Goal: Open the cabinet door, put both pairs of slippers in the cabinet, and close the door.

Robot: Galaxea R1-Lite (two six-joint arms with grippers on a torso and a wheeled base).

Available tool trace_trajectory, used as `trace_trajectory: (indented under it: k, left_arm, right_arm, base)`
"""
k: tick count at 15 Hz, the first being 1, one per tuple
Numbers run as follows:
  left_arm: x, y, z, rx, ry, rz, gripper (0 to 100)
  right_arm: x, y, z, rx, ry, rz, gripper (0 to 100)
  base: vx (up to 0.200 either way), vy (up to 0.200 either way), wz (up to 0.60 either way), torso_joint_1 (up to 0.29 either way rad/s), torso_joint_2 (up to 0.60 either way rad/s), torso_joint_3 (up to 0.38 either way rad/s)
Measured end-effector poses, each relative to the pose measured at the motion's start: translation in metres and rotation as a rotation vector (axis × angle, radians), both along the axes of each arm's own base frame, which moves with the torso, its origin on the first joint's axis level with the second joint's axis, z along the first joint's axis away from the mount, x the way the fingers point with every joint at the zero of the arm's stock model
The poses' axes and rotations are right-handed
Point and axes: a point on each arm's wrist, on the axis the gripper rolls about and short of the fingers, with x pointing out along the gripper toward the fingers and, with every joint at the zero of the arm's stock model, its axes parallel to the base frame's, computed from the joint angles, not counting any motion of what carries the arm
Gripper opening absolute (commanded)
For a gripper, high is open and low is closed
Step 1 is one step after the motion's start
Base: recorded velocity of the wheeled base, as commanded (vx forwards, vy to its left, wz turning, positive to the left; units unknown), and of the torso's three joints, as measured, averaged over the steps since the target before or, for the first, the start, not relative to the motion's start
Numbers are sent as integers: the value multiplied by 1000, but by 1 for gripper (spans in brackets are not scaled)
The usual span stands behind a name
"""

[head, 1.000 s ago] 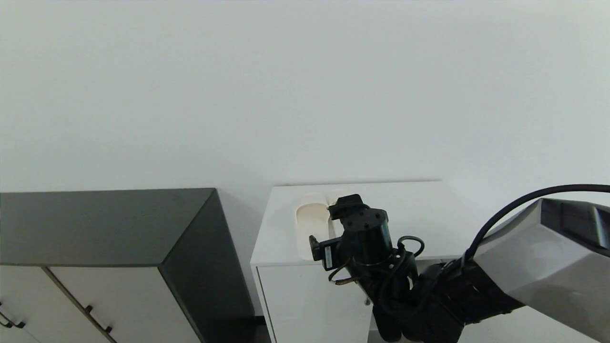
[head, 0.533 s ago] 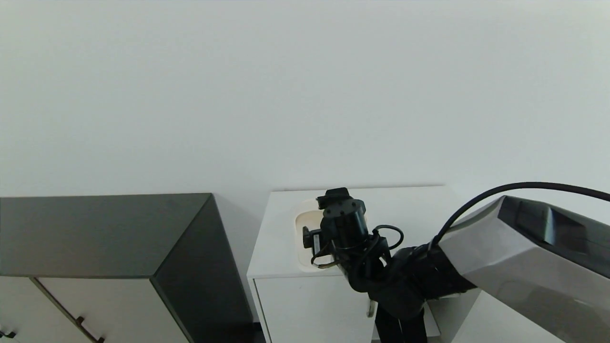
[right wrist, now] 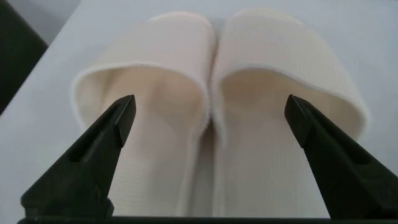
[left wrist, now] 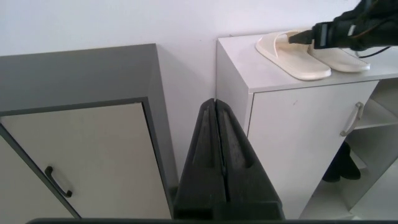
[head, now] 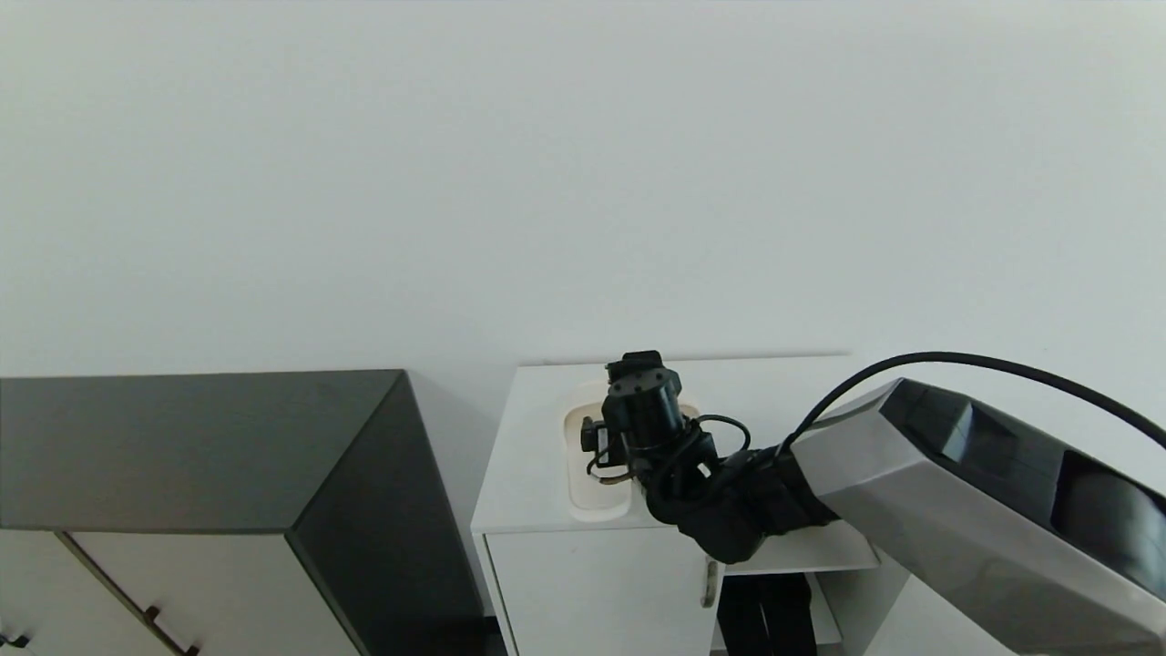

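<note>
A pair of cream slippers (right wrist: 149, 137) lies side by side on top of the white cabinet (head: 528, 437). My right gripper (right wrist: 208, 115) is open just above them, one finger toward each outer side of the pair, holding nothing. The head view puts that gripper (head: 635, 366) over the slippers (head: 583, 474) near the wall. The cabinet's left door (left wrist: 298, 118) is closed, while the right side stands open on a shelf (left wrist: 380, 121). A dark pair (left wrist: 343, 167) sits low inside. My left gripper (left wrist: 216, 109) is shut and empty, held low in front of the gap between the two cabinets.
A grey-topped cabinet (head: 182, 437) with cream doors and dark handles (left wrist: 59, 182) stands left of the white one, with a narrow gap between. A plain white wall (head: 583, 182) rises directly behind both. The white door carries a metal handle (left wrist: 353, 118).
My right arm has pushed farther back over the cabinet top, carrying the gripper along the slippers toward the wall. The head camera shifted slightly; the slippers have not moved.
</note>
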Motion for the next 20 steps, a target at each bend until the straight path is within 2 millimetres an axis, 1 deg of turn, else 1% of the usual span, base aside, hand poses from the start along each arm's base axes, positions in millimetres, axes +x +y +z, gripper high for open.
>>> trace_trajectory:
  k: [4,8,9,13,16,18,20]
  left_arm:
    - [0,0,0,1,0,0,0]
    - [0,0,0,0,0,0,0]
    - [0,0,0,1,0,0,0]
    - [0,0,0,0,0,0,0]
    - [0,0,0,0,0,0,0]
    - [0,0,0,0,0,0,0]
    - [0,0,0,0,0,0,0]
  right_arm:
    - [20,4,-7,3,-25,-66,100]
    - [31,8,-17,-20,-15,-99,100]
    - [33,8,-19,-20,-14,-101,0]
    - [35,8,-24,-21,-15,-110,0]
    - [34,8,-22,-20,-33,-142,0]
    - [30,5,-21,-21,-38,-141,0]
    - [18,-2,-13,-25,-54,-127,0]
  base:
    - [0,0,0,0,0,0]
    - [0,0,0,0,0,0]
    - [0,0,0,0,0,0]
    - [0,0,0,0,0,0]
    - [0,0,0,0,0,0]
    - [0,0,0,0,0,0]
    - [0,0,0,0,0,0]
